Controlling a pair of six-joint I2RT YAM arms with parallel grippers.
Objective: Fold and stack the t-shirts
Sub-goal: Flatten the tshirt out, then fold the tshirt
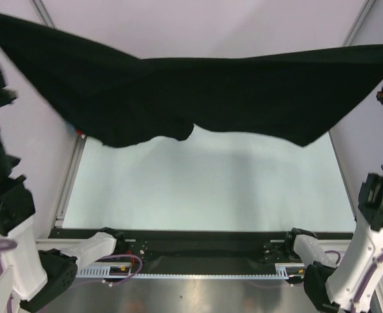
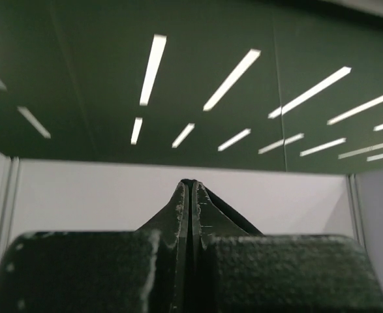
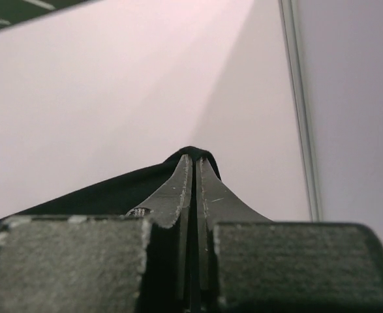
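Observation:
The black t-shirt hangs spread wide in the air above the table, stretched between both grippers, its lower edge sagging unevenly. My left gripper is raised at the far upper left and shut on one corner; a strip of black cloth shows beside its fingers. My right gripper is raised at the far upper right and shut on the other corner, with cloth running off to the left. The logo is not visible. A tiny red spot peeks under the shirt's left edge. The grey-blue shirt is hidden.
The pale table top lies below the hanging shirt. Aluminium frame rails run along its left and right sides. White walls enclose the cell. The arm bases sit at the near edge.

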